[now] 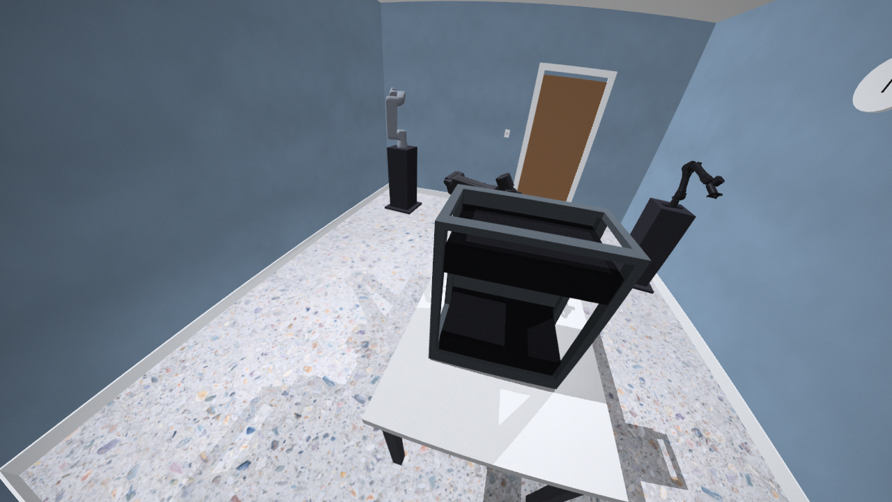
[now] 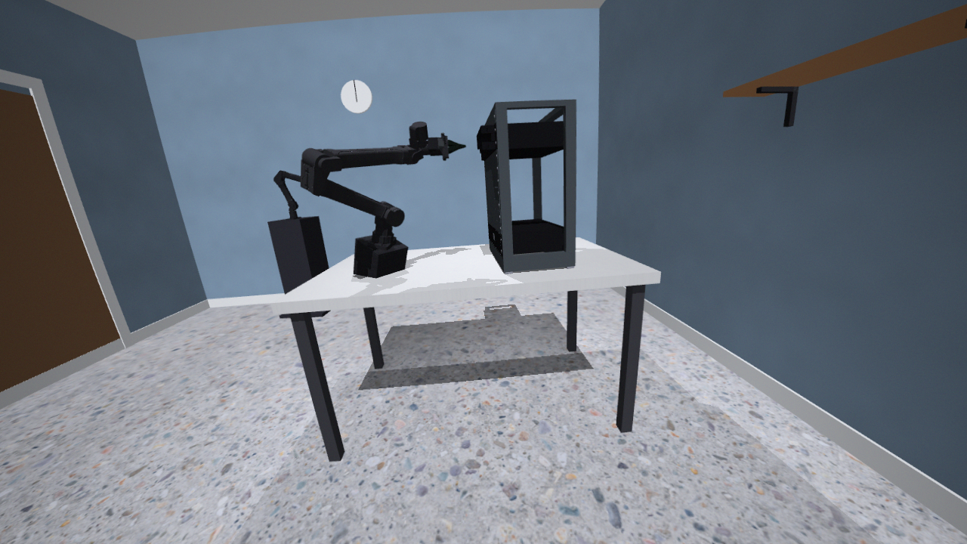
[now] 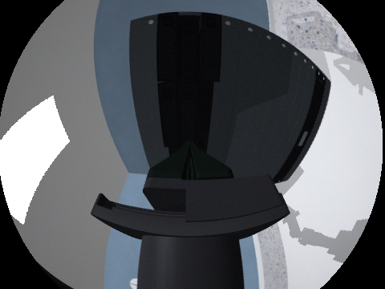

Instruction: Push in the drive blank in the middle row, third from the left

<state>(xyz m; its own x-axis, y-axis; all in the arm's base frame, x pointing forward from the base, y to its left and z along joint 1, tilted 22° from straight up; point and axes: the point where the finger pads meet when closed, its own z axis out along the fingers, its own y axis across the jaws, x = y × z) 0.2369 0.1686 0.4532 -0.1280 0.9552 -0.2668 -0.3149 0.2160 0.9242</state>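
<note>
Gripper pinched to a point, level with the upper front of the rack.

The rack, a tall dark open frame, stands upright on the white worktop, toward the end far from the arm's base. The arm reaches out roughly level from its elbow, and its gripper hangs in the air just short of the rack's front face, not touching it; the fingers are brought fully together with nothing between them, forming a single dark wedge. In the wrist view that wedge points at the dark front panel of the rack. The drive blanks sit on this front face, but the single blanks, the middle-row third one among them, are too dark to tell apart. A black pedestal stands beyond the base, past the worktop's edge.
</note>
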